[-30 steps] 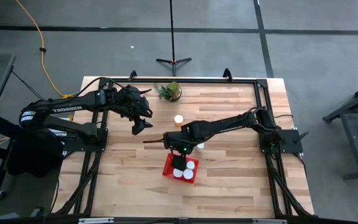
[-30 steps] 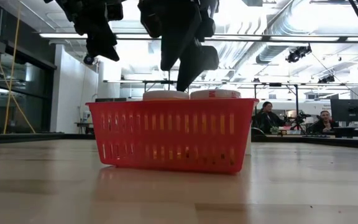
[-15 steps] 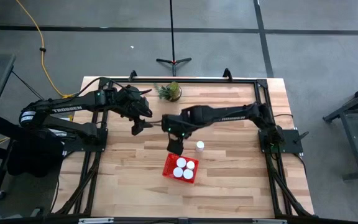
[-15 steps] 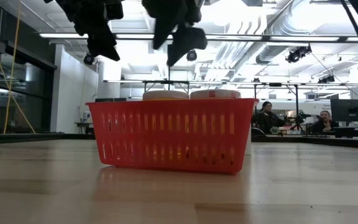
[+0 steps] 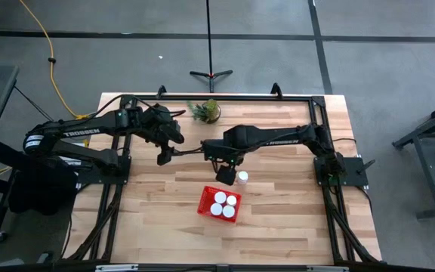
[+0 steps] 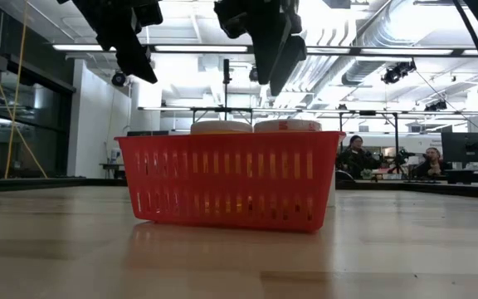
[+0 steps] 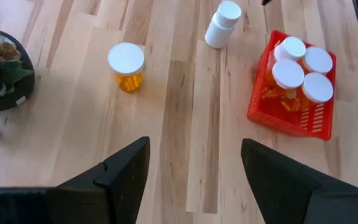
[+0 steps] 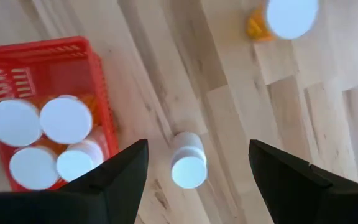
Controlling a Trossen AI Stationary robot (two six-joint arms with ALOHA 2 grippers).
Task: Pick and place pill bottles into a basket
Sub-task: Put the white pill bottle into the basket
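The red basket (image 5: 218, 202) sits near the table's middle and holds several white-capped pill bottles (image 8: 64, 119), standing upright. One white-capped bottle (image 5: 242, 177) stands on the table just past the basket's far right corner; it also shows in the right wrist view (image 8: 188, 163). An orange bottle (image 7: 126, 65) stands farther back, hidden under my right arm in the high view. My right gripper (image 5: 223, 174) hovers open and empty above the table, beside the loose bottle. My left gripper (image 5: 164, 156) hangs open and empty, high over the table's left.
A small potted plant (image 5: 206, 111) stands at the table's far edge. Bare wood lies to the near side and to both sides of the basket. People sit in the room beyond the table (image 6: 355, 154).
My right gripper has risen from just over the basket's bottle caps, gone toward the table's far edge, then swung right toward the loose bottle beside the basket. The basket and its bottles have stayed where they were.
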